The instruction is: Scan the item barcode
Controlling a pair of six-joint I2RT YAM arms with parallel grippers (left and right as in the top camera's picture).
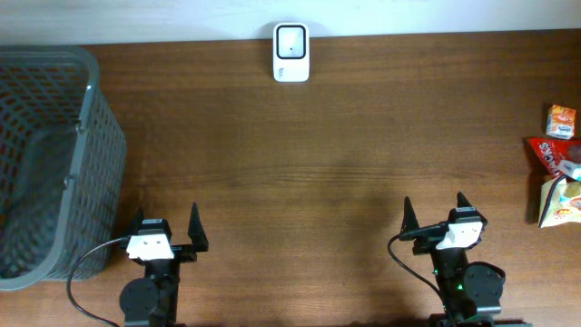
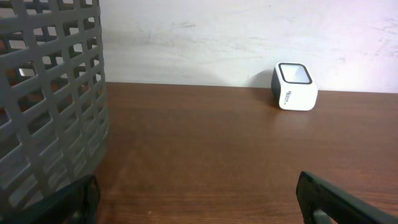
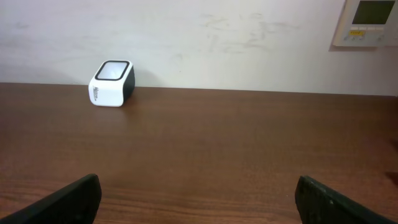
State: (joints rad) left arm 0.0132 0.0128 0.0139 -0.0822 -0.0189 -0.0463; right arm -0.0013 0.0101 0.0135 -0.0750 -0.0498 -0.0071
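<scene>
Two sets of jaws are spread wide, nothing held: left gripper (image 1: 166,218) and right gripper (image 1: 434,205) are parked well back from the barcode scanner (image 1: 291,52). Snack packets (image 1: 550,156) are piled far to its right, presumably for right-arm reach; a mesh basket (image 1: 91,118) is sat far left.

From your left wrist camera you see the grey mesh basket (image 2: 50,93) filling the left side, standing on the brown wooden table (image 2: 205,149). Far back, right of centre, the white barcode scanner (image 2: 294,87) sits close to the pale wall (image 2: 186,37), its dark window tilted upward. Your left gripper (image 2: 199,205) shows its dark fingers (image 2: 329,202) at the bottom corners, spread wide, only bare table between them
</scene>
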